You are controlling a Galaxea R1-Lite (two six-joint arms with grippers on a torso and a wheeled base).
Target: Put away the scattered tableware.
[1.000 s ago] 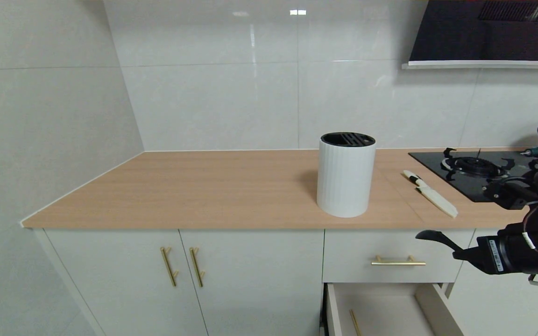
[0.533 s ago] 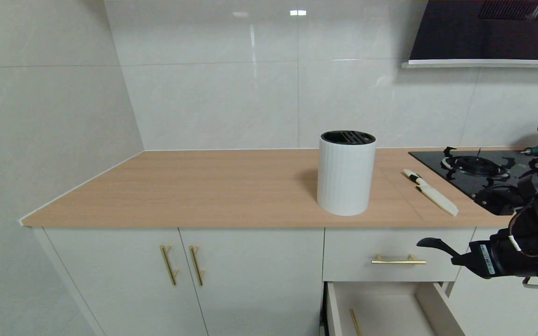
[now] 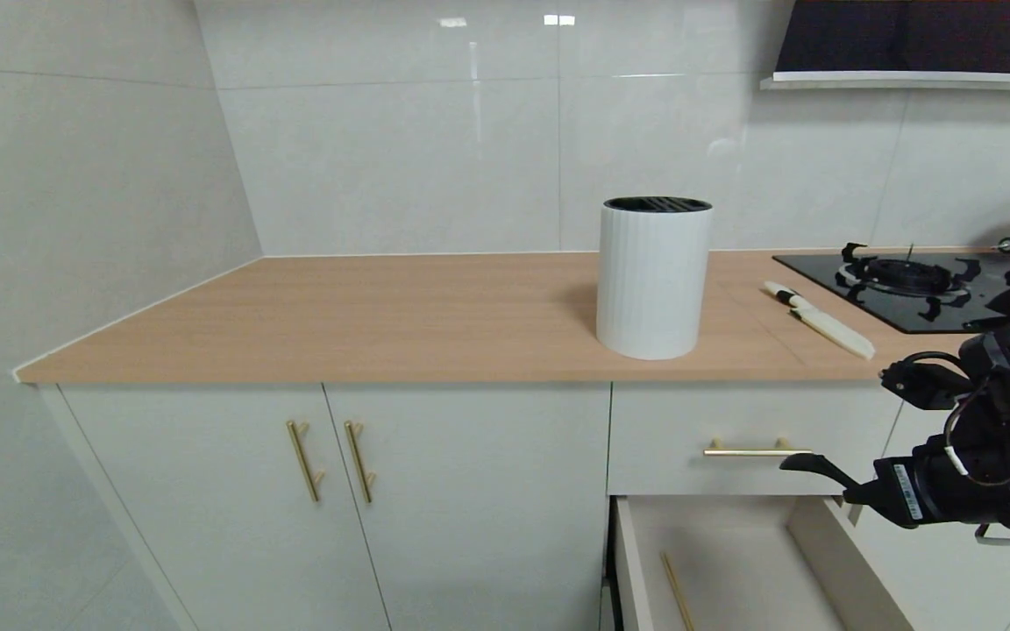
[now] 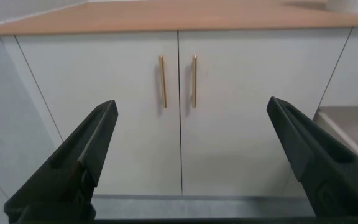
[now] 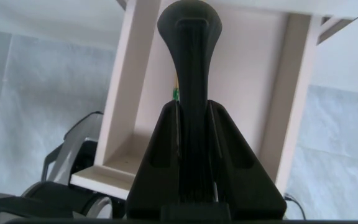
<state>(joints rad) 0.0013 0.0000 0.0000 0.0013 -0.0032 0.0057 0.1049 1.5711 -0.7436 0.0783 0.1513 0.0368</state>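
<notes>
Black right gripper (image 3: 799, 462) is hanging over the open drawer (image 3: 829, 561) while the knife (image 3: 821, 326) is lying on the worktop (image 3: 400, 320).

Its jaws are partly closed, with a long black object clamped between them. The left gripper (image 4: 191, 104) is facing the double cabinet doors (image 4: 104, 143), its jaws standing wide apart and gripping nothing. A thin gold-coloured stick (image 3: 676, 589) is lying on the drawer floor near the left wall. Above, a white ribbed holder (image 3: 652, 280) with a black slotted top is standing upright on the wooden worktop. The knife is resting flat to the right of it, apart from it, between the holder and the black hob (image 3: 908, 280), with its pale blade pointing toward the front edge. White wall tiles (image 3: 470, 158) are closing off the rear.
</notes>
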